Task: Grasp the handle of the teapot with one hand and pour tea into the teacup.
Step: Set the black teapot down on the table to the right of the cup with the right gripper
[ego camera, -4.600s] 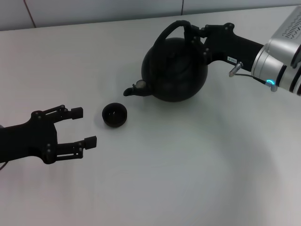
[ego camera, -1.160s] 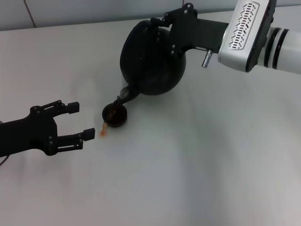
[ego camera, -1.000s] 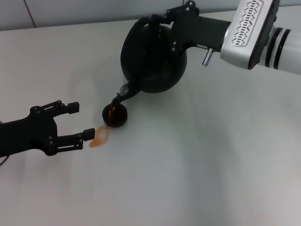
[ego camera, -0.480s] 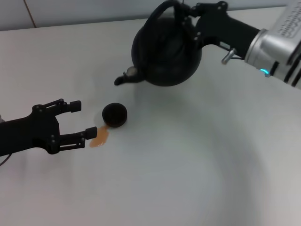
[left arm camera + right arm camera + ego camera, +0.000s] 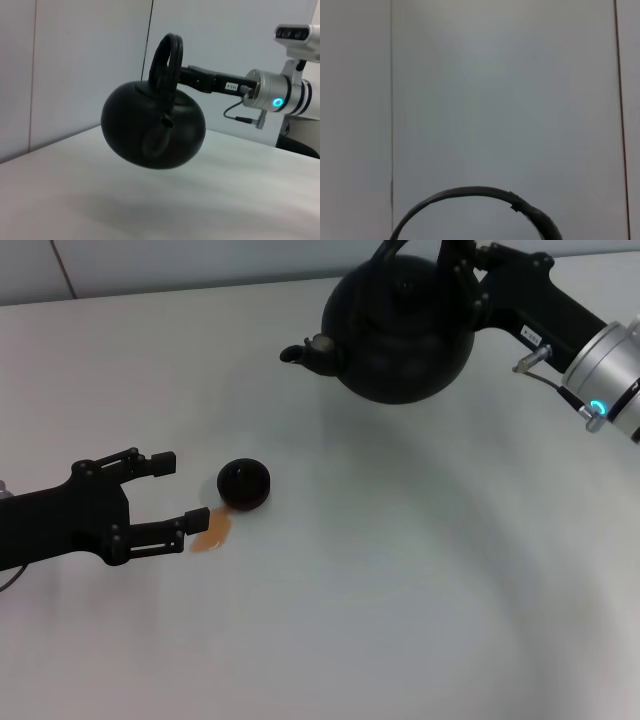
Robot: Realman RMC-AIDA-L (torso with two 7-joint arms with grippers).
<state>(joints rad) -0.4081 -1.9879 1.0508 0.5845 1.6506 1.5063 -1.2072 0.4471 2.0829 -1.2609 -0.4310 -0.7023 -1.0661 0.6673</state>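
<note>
Holding the teapot level and clear of the table, well beyond the teacup, with the right gripper clamping the handle; keeping the spout up, since tea is already pooling just beside the teacup. Idling near the teacup, the left gripper, jaws wide apart and empty. Showing the teapot hanging in air in both the head and left wrist views.

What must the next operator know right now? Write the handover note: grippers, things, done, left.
Right gripper: shut on the handle, carrying the teapot in the air, level, at the table's far right, well away from the teacup.
Left gripper: open, empty, resting just left of the teacup.
Teacup stands upright on the table; I cannot tell its fill.
An amber puddle of tea lies on the table beside the cup, near the left gripper's fingertip.
Left: set the teapot down, check the cup, wipe the spill.
</note>
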